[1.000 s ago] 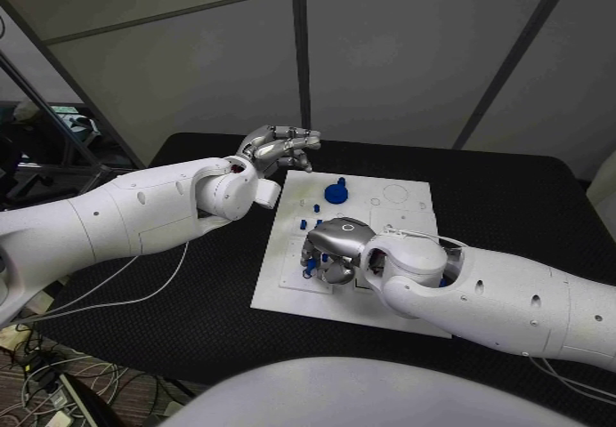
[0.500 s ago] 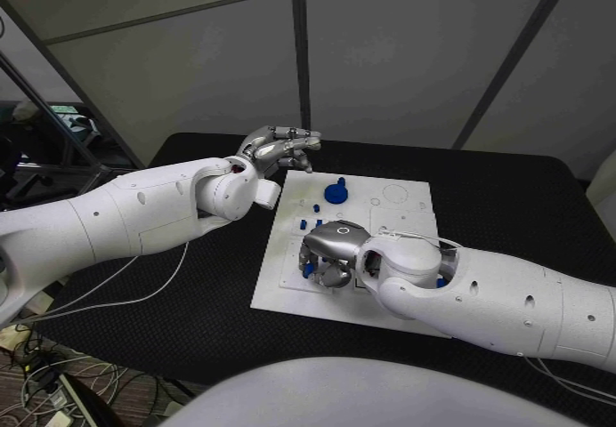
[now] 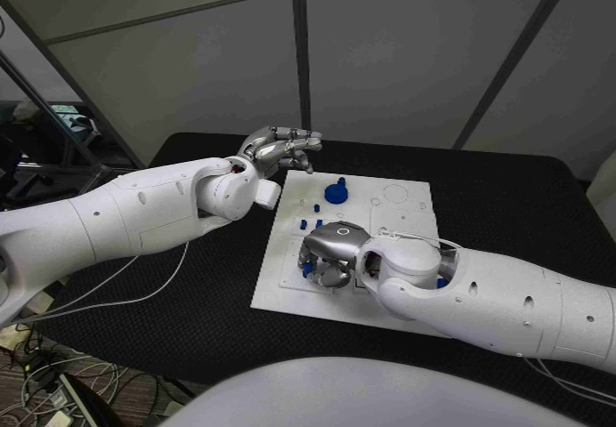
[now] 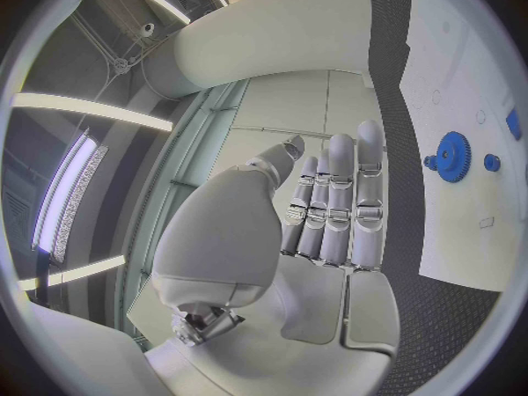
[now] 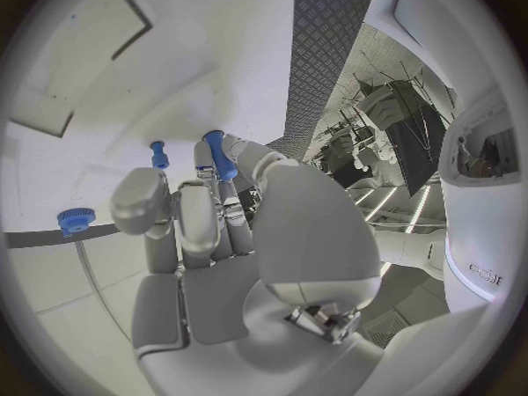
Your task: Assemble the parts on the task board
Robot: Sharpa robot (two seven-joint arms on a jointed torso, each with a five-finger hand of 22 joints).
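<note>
On the near half of the white task board [image 3: 385, 191], the robot's right hand [image 3: 331, 251] bends down over the plate, pinching a slim blue peg [image 5: 219, 155] between thumb and a fingertip; the peg juts out just past the fingertips. A second small blue peg [image 5: 159, 155] stands on the board just beside those fingers. Farther off, toward twelve o'clock, a large blue gear [image 3: 336, 191] stands on the board's far half. Beyond its far-left corner, at about eleven o'clock, the left hand [image 3: 282, 146] hovers above the black desk [image 3: 514, 200], fingers straight and side by side, holding nothing, apart from the gear.
</note>
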